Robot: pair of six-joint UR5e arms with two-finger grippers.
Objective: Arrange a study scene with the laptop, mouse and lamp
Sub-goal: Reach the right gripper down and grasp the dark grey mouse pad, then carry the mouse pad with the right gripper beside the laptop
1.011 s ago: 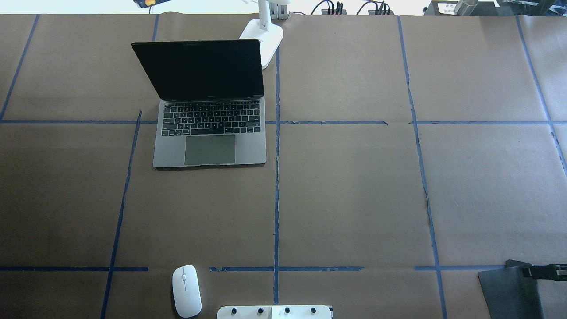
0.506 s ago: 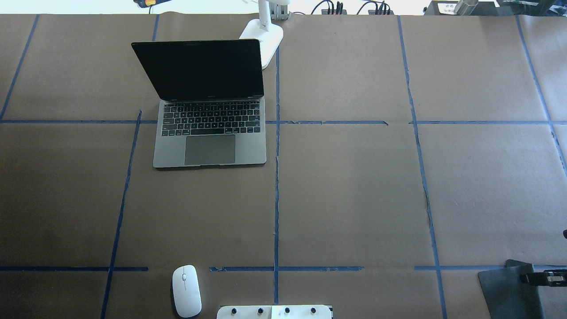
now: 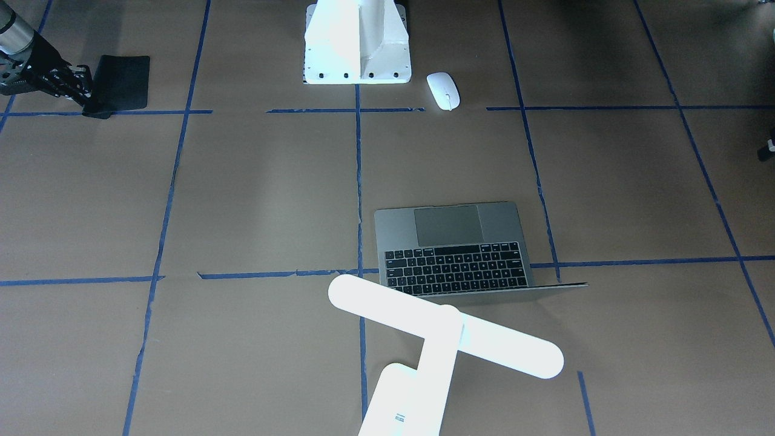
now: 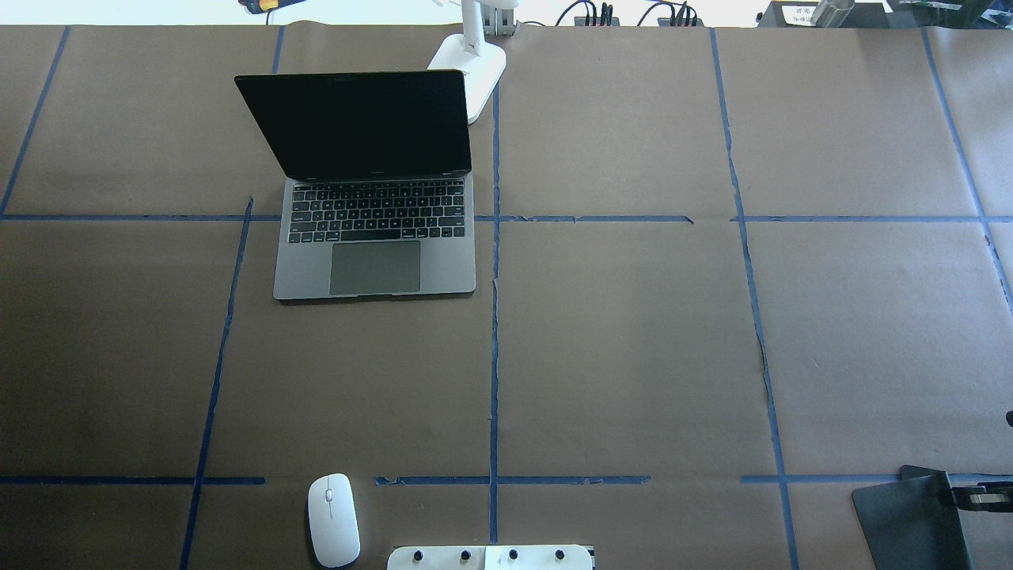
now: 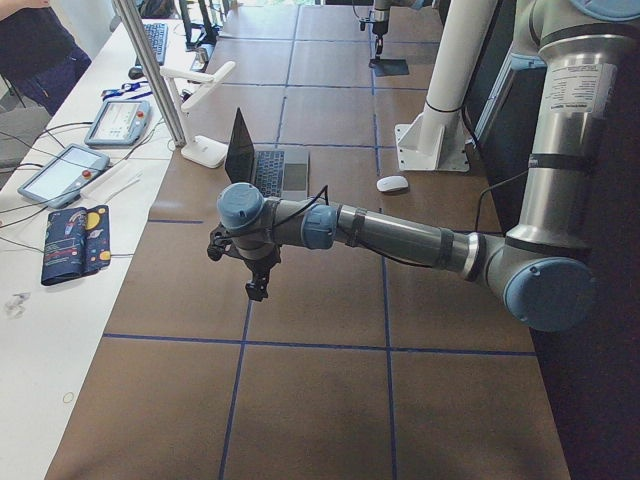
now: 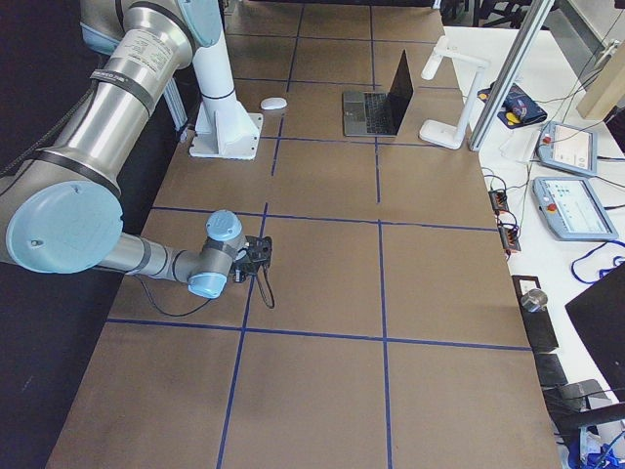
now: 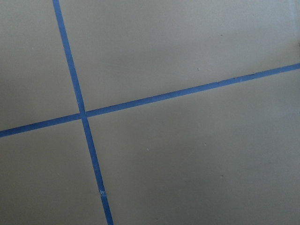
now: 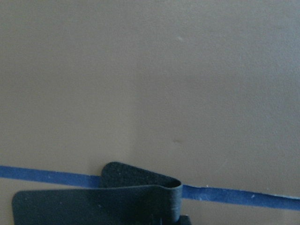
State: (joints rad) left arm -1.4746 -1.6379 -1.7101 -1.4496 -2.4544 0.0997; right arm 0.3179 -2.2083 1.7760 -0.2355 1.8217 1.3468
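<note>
The laptop [image 4: 376,253] stands open on the far left part of the table, screen dark; it also shows in the front view [image 3: 454,242]. The mouse [image 4: 333,520] lies near the front edge, left of the pedestal. The lamp [image 3: 445,327] stands behind the laptop's right corner, its base [image 4: 475,67] on the paper. My right gripper [image 4: 961,497] is at the near right, shut on the edge of a black mat [image 4: 898,518], whose edge curls up [image 8: 140,187]. My left gripper [image 5: 255,290] hangs over bare paper, far left; I cannot tell its state.
The white pedestal [image 4: 491,558] with bolt holes stands at the near middle, beside the mouse. Brown paper with blue tape lines [image 4: 495,317] covers the table. Tablets and cables [image 6: 571,186] lie on the bench beyond the far edge.
My right gripper has moved toward the near edge and a little to the left, and the black mat's edge has shifted slightly with it. Laptop, mouse and lamp have not moved.
</note>
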